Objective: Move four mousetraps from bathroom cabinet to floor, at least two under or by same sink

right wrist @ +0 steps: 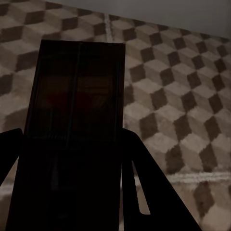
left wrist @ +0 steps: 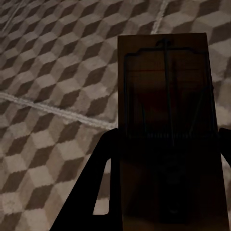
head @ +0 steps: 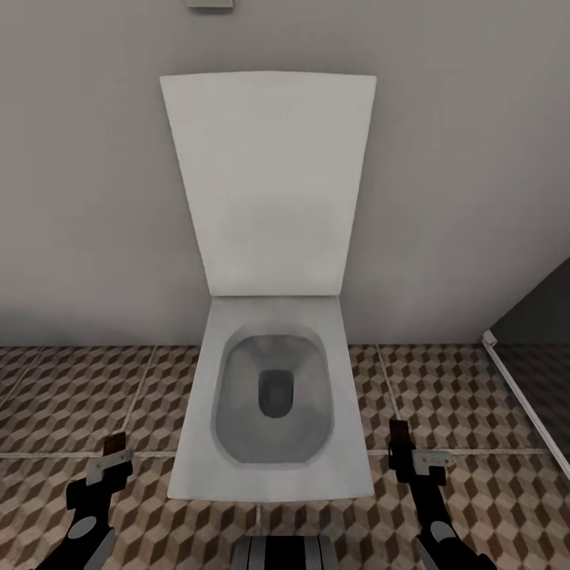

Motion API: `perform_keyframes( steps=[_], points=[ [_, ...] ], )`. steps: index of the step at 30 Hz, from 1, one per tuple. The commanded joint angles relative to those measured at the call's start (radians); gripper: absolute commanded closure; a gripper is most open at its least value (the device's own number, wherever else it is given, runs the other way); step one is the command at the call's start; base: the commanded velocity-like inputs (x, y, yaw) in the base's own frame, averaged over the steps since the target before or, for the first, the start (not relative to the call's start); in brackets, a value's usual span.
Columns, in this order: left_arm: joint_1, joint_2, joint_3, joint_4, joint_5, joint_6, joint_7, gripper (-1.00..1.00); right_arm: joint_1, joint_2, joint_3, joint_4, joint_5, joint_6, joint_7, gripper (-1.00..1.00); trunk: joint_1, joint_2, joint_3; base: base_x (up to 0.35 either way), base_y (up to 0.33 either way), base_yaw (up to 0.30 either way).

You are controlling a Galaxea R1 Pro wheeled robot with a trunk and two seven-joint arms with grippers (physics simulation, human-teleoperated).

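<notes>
Below our left gripper point(left wrist: 163, 183) and right gripper point(right wrist: 72, 187), cube-patterned bathroom floor point(head: 71, 388), each pinching a mousetrap point(left wrist: 166, 96), white toilet point(head: 273, 396) between them, grey wall point(head: 87, 198) beyond, no writing legible.

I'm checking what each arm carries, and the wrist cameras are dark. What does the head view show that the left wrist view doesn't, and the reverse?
Head view: an open toilet against the wall, a dark panel at the far right, and both grippers, left and right, each holding a mousetrap.

Left wrist view: the left mousetrap close up, with its wire spring parts visible.

Both: the cube-patterned floor tiles with pale grout.
</notes>
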Motion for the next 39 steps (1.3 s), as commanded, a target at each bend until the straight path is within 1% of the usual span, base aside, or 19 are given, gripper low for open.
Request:
perform_keyframes(
  steps=[1, 2, 4, 6, 9, 12, 13, 19, 23, 24, 26, 28, 30, 35, 39],
  points=[
    [-0.001, 0.002, -0.009, -0.010, 0.010, -0.004, 0.013, 1.00, -0.001, 0.000, 0.002, 0.002, 0.007, -0.001, -0.006, 1.00, 0.000, 0.000, -0.001, 0.000, 0.000, 0.000],
    [-0.001, 0.002, -0.009, -0.018, 0.010, -0.004, 0.013, 1.00, -0.001, 0.000, 0.002, 0.002, 0.007, -0.001, -0.006, 1.00, 0.000, 0.000, -0.001, 0.000, 0.000, 0.000],
    [-0.001, 0.002, -0.009, -0.067, 0.009, 0.007, 0.012, 1.00, -0.001, 0.000, 0.002, 0.003, 0.007, -0.001, -0.006, 1.00, 0.000, 0.000, -0.001, 0.000, 0.000, 0.000],
    [-0.004, 0.002, -0.009, -0.090, 0.008, 0.042, 0.011, 1.00, -0.001, 0.000, 0.002, 0.003, 0.007, -0.001, -0.006, 1.00, 0.000, 0.000, -0.001, 0.000, 0.000, 0.000],
    [-0.017, 0.000, -0.009, -0.110, 0.009, 0.155, -0.008, 1.00, -0.001, 0.000, 0.002, 0.003, 0.007, -0.001, -0.007, 1.00, 0.000, 0.000, -0.001, 0.000, 0.000, 0.000],
    [-0.023, -0.006, -0.009, -0.119, 0.007, 0.210, -0.055, 1.00, -0.001, 0.000, 0.003, 0.003, 0.007, -0.001, -0.007, 1.00, 0.000, 0.000, -0.001, 0.000, 0.000, 0.000],
    [-0.023, -0.008, -0.009, -0.118, 0.004, 0.215, -0.065, 1.00, -0.001, 0.000, 0.005, 0.003, 0.008, -0.001, -0.006, 1.00, 0.000, 0.000, -0.001, 0.000, 0.000, 0.000],
    [-0.024, -0.010, -0.011, -0.114, -0.001, 0.220, -0.081, 1.00, -0.001, 0.000, 0.009, 0.003, 0.010, -0.001, -0.006, 1.00, 0.000, 0.000, -0.001, 0.000, 0.000, 0.000],
    [-0.024, -0.009, -0.009, -0.114, -0.002, 0.206, -0.074, 1.00, -0.001, 0.001, 0.011, 0.004, 0.010, -0.001, -0.006, 1.00, 0.000, 0.000, -0.001, 0.000, 0.000, 0.000],
    [-0.024, -0.009, -0.007, -0.115, -0.002, 0.191, -0.071, 1.00, -0.001, 0.001, 0.011, 0.004, 0.010, -0.001, -0.006, 1.00, 0.000, 0.000, -0.001, 0.000, 0.000, 0.000],
    [-0.024, -0.010, -0.003, -0.114, -0.003, 0.136, -0.069, 1.00, -0.001, 0.002, 0.011, 0.006, 0.010, -0.001, -0.006, 1.00, 0.000, 0.000, -0.001, 0.000, 0.000, 0.000],
    [-0.024, -0.010, -0.002, -0.114, -0.003, 0.095, -0.067, 1.00, -0.001, 0.002, 0.012, 0.006, 0.010, -0.001, -0.006, 1.00, 0.000, 0.000, -0.001, 0.000, 0.000, 0.000],
    [-0.024, -0.009, -0.001, -0.113, -0.004, 0.067, -0.066, 1.00, -0.001, 0.002, 0.012, 0.006, 0.010, -0.001, -0.006, 1.00, 0.000, 0.000, -0.001, 0.000, 0.000, 0.000],
    [-0.024, -0.008, 0.000, -0.111, -0.004, 0.050, -0.065, 1.00, -0.001, 0.002, 0.012, 0.006, 0.010, -0.001, -0.006, 1.00, 0.000, 0.000, -0.001, 0.000, 0.000, 0.000],
    [-0.024, -0.009, 0.001, -0.110, -0.004, 0.048, -0.065, 1.00, -0.001, 0.002, 0.012, 0.007, 0.010, -0.001, -0.006, 1.00, 0.002, -0.001, -0.016, 0.000, 0.000, 0.000]
  ],
)
